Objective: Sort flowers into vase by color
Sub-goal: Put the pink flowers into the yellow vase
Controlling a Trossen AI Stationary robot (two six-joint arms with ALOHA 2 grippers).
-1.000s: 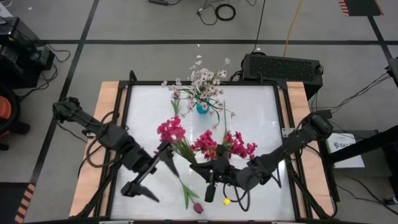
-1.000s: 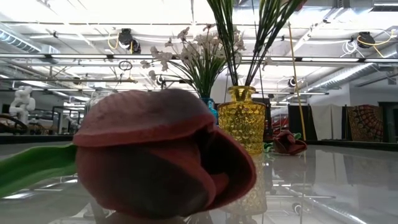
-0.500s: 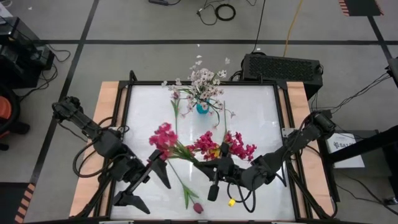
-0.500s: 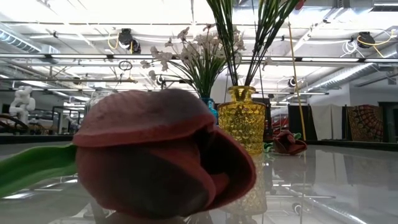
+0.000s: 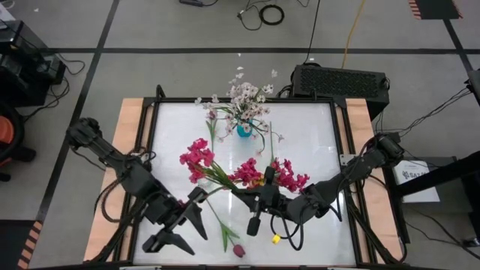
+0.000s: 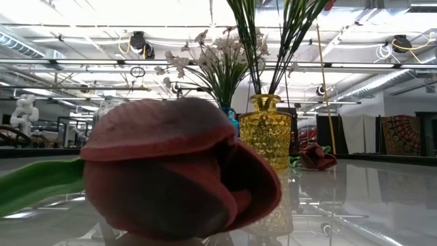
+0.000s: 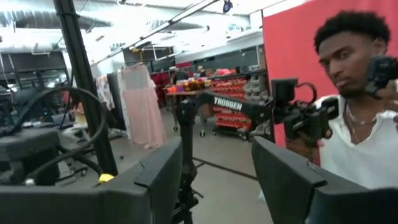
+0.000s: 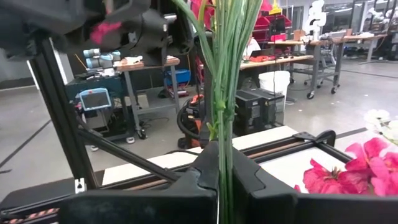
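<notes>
A workshop floor with taped lines and loose cables lies round a white desk [image 5: 315,135] with wooden strips along its two sides. Beyond it are benches, racks and a person holding a robot arm's handle.

At the far middle of the desk a small blue vase [image 5: 244,130] holds the white-pink blossoms [image 5: 246,96]. Near the centre, magenta blooms [image 5: 281,176] spread above a yellow glass vase [image 6: 265,130], which is only clear in the low view, with green stems rising out of it. A dark maroon tulip [image 5: 238,250] lies flat at the near edge, its stem running back toward the middle. A second maroon tulip [image 6: 317,156] lies just beside the yellow vase.

The right tool [image 8: 221,174] is clenched on a bundle of green stems [image 8: 224,74] near the desk's centre. They appear to belong to the magenta flowers, and one magenta cluster [image 5: 196,156] leans out to the left on a long stalk. The left tool [image 7: 216,158] is released, with nothing between its fingers. It is at the near left of the desk. It is high above the surface.

The flowers look light and easily crushed, with soft petals on thin, springy stems. The stalk is the place to grip, about midway and clear of the leaf. A grip too near the head would likely squash it, and one too near the stem's end would likely let the bloom droop and swing.
</notes>
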